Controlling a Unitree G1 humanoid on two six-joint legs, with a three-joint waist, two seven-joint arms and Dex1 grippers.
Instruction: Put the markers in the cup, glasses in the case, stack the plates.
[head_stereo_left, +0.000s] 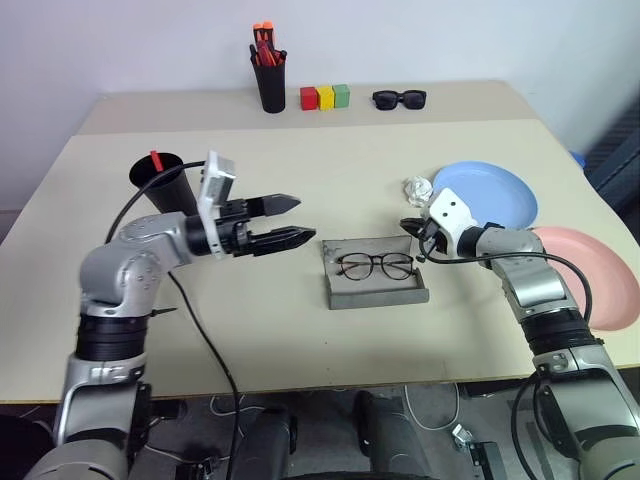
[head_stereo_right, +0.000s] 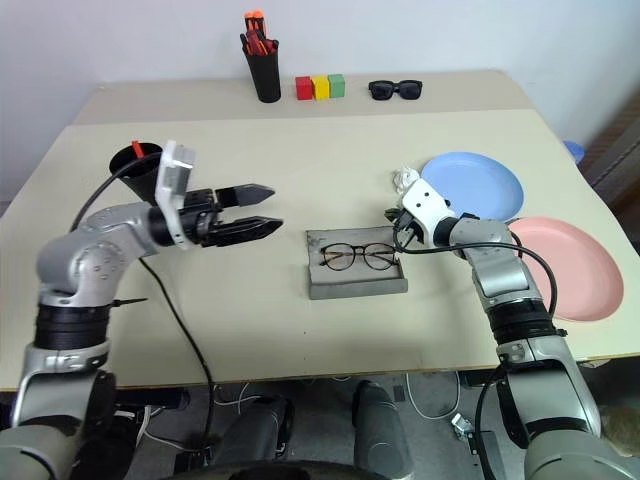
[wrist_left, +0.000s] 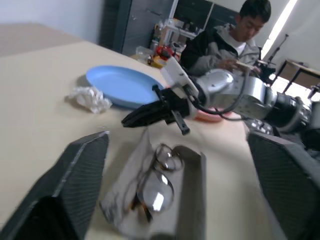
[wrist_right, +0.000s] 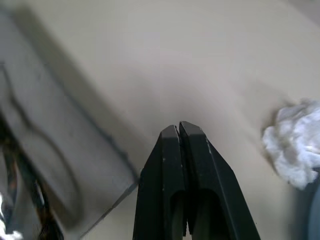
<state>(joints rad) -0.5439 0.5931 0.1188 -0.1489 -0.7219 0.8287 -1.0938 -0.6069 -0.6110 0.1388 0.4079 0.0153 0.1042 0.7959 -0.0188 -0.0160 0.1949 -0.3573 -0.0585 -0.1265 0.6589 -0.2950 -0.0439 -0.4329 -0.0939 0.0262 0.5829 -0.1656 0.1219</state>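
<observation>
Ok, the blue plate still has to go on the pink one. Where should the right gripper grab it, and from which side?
Probably the blue plate by its raised rim, at the edge nearest the right gripper, coming in low from the case side. It lies flat, so only the rim gives the fingers something to pinch. Avoid the crumpled paper beside that edge. The pink plate lies apart, nearer the robot.

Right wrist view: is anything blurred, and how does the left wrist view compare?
Right wrist view: the case is smeared, the shut right gripper crisper. Left wrist view: the left gripper's own fingers loom soft, the glasses are blurred with glare on one lens, and bright window light washes out the background.
</observation>
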